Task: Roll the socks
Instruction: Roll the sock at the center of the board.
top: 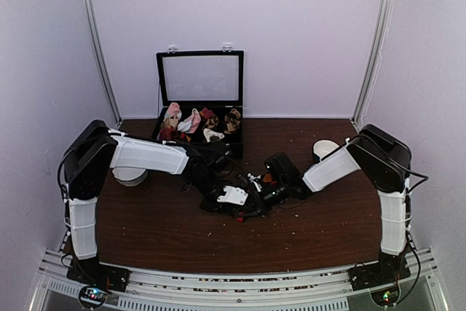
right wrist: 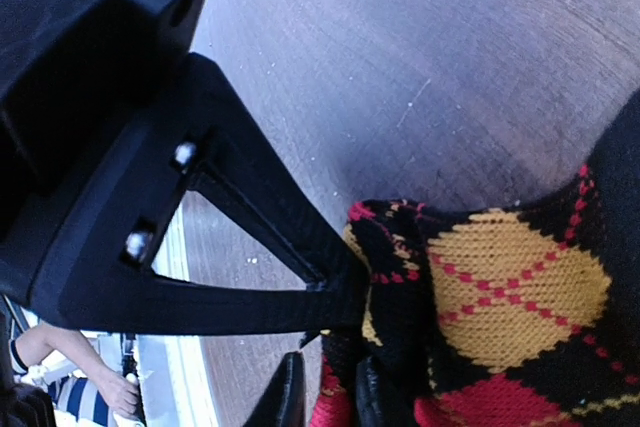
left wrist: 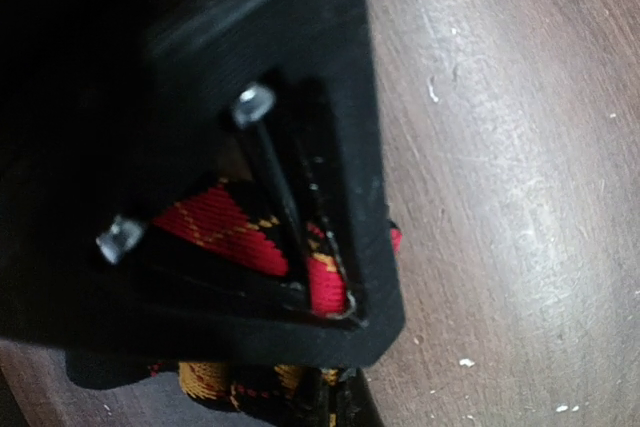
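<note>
Here, left pincer (left wrist: pixel 340 312) seemingly pinches the socks (right wrist: pixel 500 287), well inside the table (top: pixel 145 234) edges; right pincer (right wrist: pixel 335 342): cannot tell.

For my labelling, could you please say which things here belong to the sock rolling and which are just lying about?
Job: red-and-orange argyle sock.
Lying about: open black box, sock bundles inside, left white round container, right white round container.

Dark brown wood-grain worktop (top: pixel 167 242), flecked with pale specks and enclosed on three sides by plain, pale lilac-white walls (top: pixel 306 27). Aluminium uprights (top: pixel 98 49) stand at the two rear corners, and a slotted aluminium rail (top: pixel 240 282) runs along the near edge. Lighting is soft and even.
</note>
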Robot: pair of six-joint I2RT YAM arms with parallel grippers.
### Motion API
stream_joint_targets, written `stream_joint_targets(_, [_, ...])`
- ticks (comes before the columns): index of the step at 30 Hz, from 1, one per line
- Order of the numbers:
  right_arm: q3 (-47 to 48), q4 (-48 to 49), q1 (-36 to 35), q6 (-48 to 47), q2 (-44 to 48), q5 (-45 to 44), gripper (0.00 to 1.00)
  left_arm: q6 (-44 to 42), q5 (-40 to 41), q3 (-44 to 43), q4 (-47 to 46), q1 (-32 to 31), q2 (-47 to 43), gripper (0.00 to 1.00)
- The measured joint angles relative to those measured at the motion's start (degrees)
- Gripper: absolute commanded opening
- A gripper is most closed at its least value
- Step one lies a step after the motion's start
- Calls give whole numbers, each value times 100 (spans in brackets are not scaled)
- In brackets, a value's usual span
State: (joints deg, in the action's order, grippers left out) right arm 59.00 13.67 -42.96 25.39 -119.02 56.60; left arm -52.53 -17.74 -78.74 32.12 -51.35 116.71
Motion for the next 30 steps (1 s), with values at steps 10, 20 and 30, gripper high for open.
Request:
stream_joint_targets(10, [-85, -920, 188, -699, 761, -376, 100, 232, -636, -85, 232, -61, -118, 0])
stream_joint_targets(20, [-479, -2039, 341, -1259, 1650, -2133, 100, 1038, -750, 35, 461, 153, 111, 0])
stream_joint_targets(30, [-809, -2347, 350, -1510, 2249, -3506, 100, 1200, -831, -127, 769, 168, 197, 0])
